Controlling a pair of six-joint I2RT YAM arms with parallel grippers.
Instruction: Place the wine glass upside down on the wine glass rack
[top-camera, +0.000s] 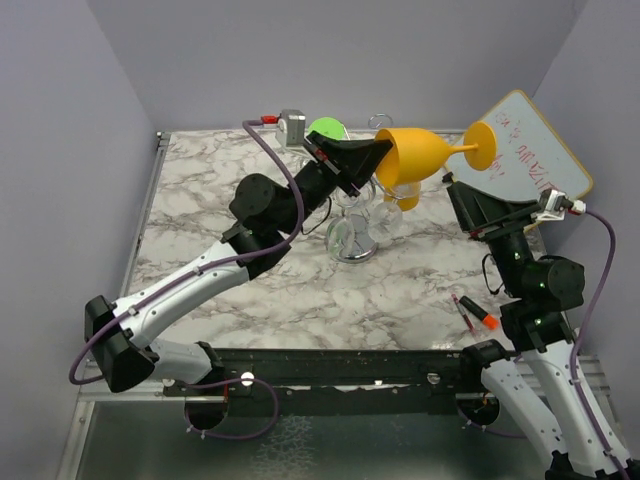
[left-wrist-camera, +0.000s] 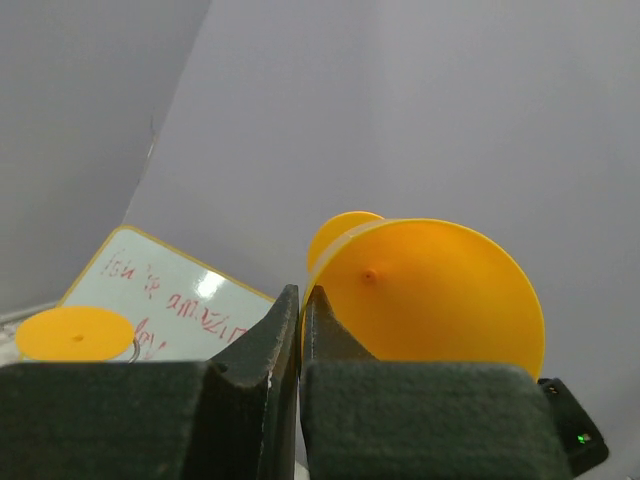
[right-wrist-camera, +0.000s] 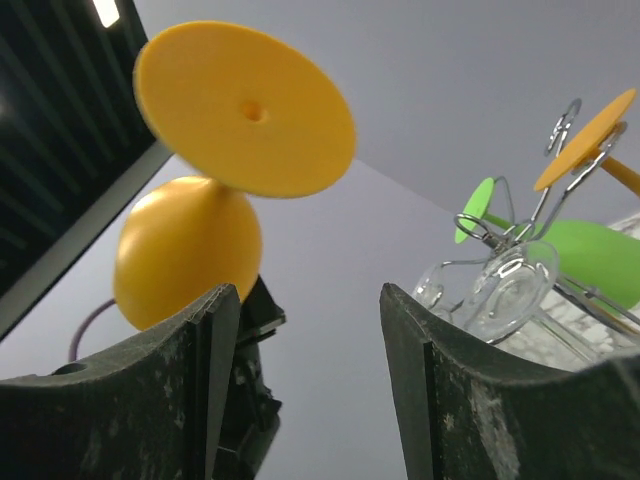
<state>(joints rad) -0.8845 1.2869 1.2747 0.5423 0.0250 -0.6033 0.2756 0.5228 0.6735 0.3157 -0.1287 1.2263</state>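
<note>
Only from the top view do we see the whole layout: the left end effector (top-camera: 378, 155) holds the orange wine glass (top-camera: 425, 152) on its side in the air, above the wine glass rack (right-wrist-camera: 563, 118) and clear of it, foot pointing toward the whiteboard (top-camera: 535, 150). That view also shows the marbled worktop (top-camera: 250, 180) and two markers lying near the right arm.

The left wrist view adds what the top cannot. The two fingers (left-wrist-camera: 250, 350) are pressed almost together, pinching the rim of the glass bowl, which sits right of centre in the frame.

The right wrist view looks up from below. The right end effector (right-wrist-camera: 305, 295) stands spread with nothing between its fingers, under the held glass's round foot and apart from it. It alone shows the rack's load clearly: a green glass (right-wrist-camera: 595, 255), a second orange glass (right-wrist-camera: 590, 135) and a clear glass (right-wrist-camera: 510, 290), hanging upside down.

We count two orange glasses, one green, at least one clear, one rack, one whiteboard and two markers.
</note>
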